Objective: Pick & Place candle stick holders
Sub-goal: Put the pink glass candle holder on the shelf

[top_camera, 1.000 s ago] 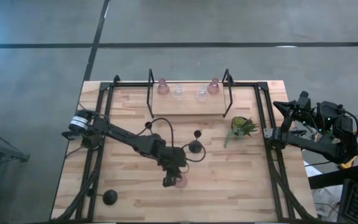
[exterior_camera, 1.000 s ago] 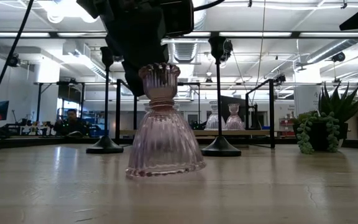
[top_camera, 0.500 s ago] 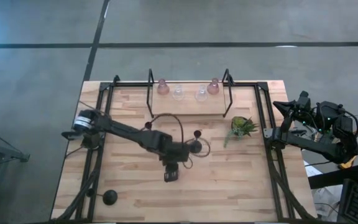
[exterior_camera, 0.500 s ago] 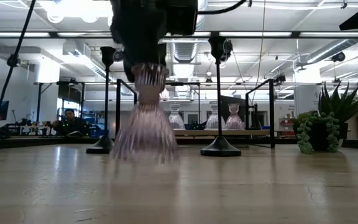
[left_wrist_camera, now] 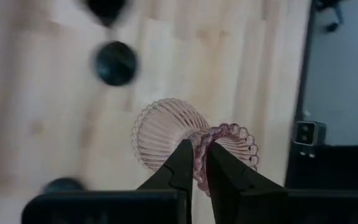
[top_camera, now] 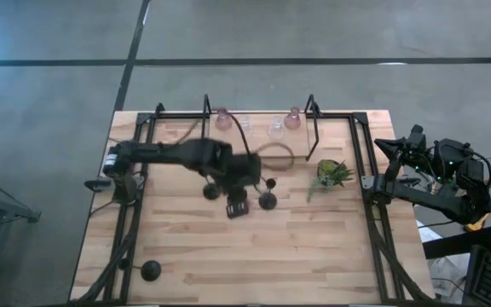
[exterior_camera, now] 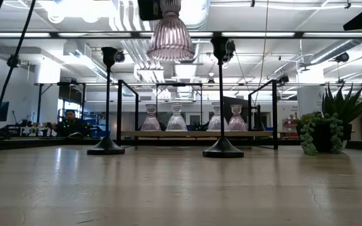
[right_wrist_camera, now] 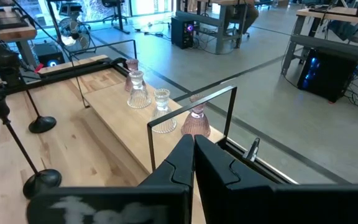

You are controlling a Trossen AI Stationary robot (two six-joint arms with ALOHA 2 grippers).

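Observation:
My left gripper point(top_camera: 237, 207) is shut on a pink ribbed glass candle holder point(exterior_camera: 170, 34), high above the table's middle. It also shows in the left wrist view point(left_wrist_camera: 163, 134). Two black holders with round bases and thin stems stand beside it point(top_camera: 211, 192) point(top_camera: 267, 202). A third point(top_camera: 149, 271) stands near the front left. Two pink point(top_camera: 222, 118) point(top_camera: 292, 119) and two clear point(top_camera: 275, 130) holders stand on the far shelf point(top_camera: 258, 147). My right gripper point(right_wrist_camera: 192, 149) is shut and empty at the table's right edge point(top_camera: 372, 182). My left gripper pinches the beaded rim point(left_wrist_camera: 201, 154) of the pink holder's cup between its two fingers, one finger point(left_wrist_camera: 222, 174) inside the cup and one outside. The fingers come from above, pointing down. The holder hangs upright below them, its bell base point(exterior_camera: 170, 44) clear of the table.
A small green plant point(top_camera: 332, 173) stands right of the middle, in front of the shelf's right end. Black metal rails point(top_camera: 314, 128) frame the shelf and run along the table's sides. Bare wood lies toward the near edge point(top_camera: 314, 264).
My left gripper has risen and gone toward the table's far edge, toward the shelf, keeping hold of the pink holder. The holder stood on the table a second ago and now hangs upright, lifted well clear.

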